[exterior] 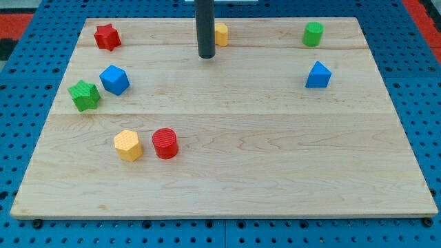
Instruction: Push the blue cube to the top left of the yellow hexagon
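Camera view: my tip (205,56) rests on the wooden board (275,172) near the view's top, just left of a yellow block (221,33) that the rod partly hides. There are no fingers on this rig; the rod ends in a bare tip that holds nothing and touches no block.

The blue cube (114,79) sits at the view's left, just beside the green star (84,94), possibly touching it. The yellow hexagon (128,145) lies below the cube, toward the view's bottom, with the red cylinder (165,143) just to its right. The cube stands above the hexagon and only slightly left of it, so a short shift appears to remain.

Other blocks: a red star (107,36) at the top left, a green cylinder (313,33) at the top right, and a second blue block (318,75) at the right.

Hazards:
- An approach from the right may drive the cube into the green star and displace both.
- An off-centre contact may rotate the cube and let it slip off my tip.
- A downward overshoot may strike the hexagon and move the reference.
- The second blue block may be mistaken for the target.
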Robot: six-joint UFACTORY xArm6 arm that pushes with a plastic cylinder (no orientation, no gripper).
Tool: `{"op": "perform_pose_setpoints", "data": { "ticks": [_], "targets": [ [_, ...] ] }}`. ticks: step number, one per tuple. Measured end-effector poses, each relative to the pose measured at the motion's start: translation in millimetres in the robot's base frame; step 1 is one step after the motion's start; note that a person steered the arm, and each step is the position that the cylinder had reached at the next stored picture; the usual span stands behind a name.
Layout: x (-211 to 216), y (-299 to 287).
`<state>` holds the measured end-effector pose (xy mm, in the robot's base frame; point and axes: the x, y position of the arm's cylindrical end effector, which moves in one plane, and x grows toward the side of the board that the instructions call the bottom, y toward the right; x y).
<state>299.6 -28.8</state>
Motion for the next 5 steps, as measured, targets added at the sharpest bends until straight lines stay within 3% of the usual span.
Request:
{"op": "perform_pose_setpoints", "data": {
  "ticks": [2,4,5],
  "targets": [
    [-6,-34],
    [-6,-110],
    [25,-129]
  ]
}}
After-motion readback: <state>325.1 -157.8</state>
